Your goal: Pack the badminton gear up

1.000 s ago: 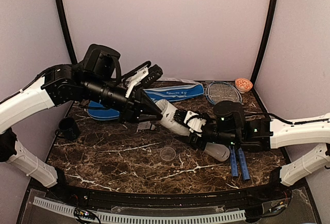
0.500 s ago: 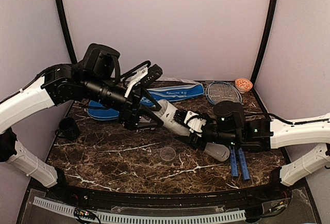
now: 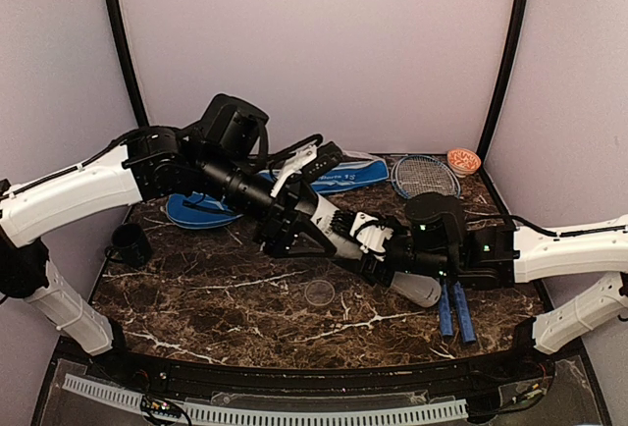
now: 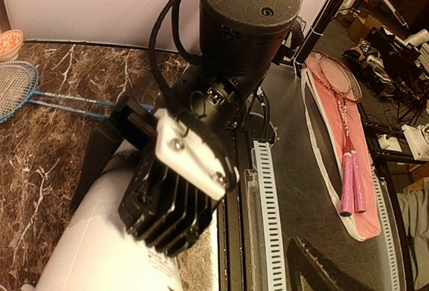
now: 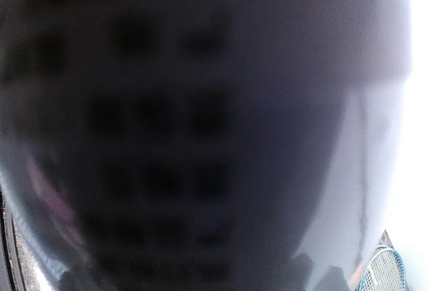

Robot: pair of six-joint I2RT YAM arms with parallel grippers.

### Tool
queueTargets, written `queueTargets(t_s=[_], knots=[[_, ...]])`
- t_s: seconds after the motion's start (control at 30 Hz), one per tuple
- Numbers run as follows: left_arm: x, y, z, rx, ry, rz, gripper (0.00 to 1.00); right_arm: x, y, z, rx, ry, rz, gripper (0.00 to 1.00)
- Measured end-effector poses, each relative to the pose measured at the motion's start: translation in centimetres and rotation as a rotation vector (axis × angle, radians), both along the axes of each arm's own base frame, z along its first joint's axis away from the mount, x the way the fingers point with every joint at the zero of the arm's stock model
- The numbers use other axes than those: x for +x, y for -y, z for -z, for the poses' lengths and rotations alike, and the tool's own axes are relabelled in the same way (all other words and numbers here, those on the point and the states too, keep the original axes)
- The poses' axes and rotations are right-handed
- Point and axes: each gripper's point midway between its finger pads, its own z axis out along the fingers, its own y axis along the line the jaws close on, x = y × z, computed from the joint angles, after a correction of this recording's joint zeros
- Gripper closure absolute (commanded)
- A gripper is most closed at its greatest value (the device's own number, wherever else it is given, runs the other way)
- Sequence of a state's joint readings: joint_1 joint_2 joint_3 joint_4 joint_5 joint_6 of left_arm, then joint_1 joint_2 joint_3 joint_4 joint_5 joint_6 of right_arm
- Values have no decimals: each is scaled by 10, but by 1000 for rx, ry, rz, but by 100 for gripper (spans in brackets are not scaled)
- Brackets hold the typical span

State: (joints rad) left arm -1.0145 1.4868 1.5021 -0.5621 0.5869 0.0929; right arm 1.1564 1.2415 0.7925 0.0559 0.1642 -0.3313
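Top view: packing looks barely begun, with the rackets (image 3: 424,175) at 2 o'clock and the blue cover (image 3: 329,179) at 12 lying loose. The right gripper (image 3: 378,249) clamps the long white tube (image 3: 417,289) mid-table, and the left gripper (image 3: 292,234) is spread at its 10 o'clock end. Left wrist view: the tube is smooth, white with some dark print (right wrist view is just blur)

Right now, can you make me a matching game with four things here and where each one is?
Things:
1 orange-patterned bowl
2 black cup
3 white tube
4 blue racket handles

Places:
A gripped in the right hand
B back right corner
C far left side
D front right, under the right arm

Pairs: 1-B, 2-C, 3-A, 4-D
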Motion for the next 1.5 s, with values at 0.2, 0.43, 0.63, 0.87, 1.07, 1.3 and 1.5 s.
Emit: queueTargets(t_s=[0.2, 0.43, 0.63, 0.87, 1.07, 1.3, 1.5], knots=[[-1, 8, -3, -18, -10, 26, 22, 3, 1, -1, 6, 0, 19, 45], [0, 2, -7, -17, 17, 11, 18, 3, 3, -2, 14, 3, 24, 45], [35, -48, -43, -100, 63, -147, 20, 2, 5, -11, 69, 2, 30, 45], [91, -126, -63, -258, 71, -464, 21, 1, 6, -17, 103, -4, 38, 45], [156, -164, 38, -194, -150, -734, 25, -1, 10, -22, 136, -18, 47, 45], [179, -183, 162, -44, -372, -901, 30, -4, 17, -26, 168, -33, 56, 45], [199, -175, 203, -18, -411, -915, 37, -4, 18, -26, 174, -36, 59, 45]])
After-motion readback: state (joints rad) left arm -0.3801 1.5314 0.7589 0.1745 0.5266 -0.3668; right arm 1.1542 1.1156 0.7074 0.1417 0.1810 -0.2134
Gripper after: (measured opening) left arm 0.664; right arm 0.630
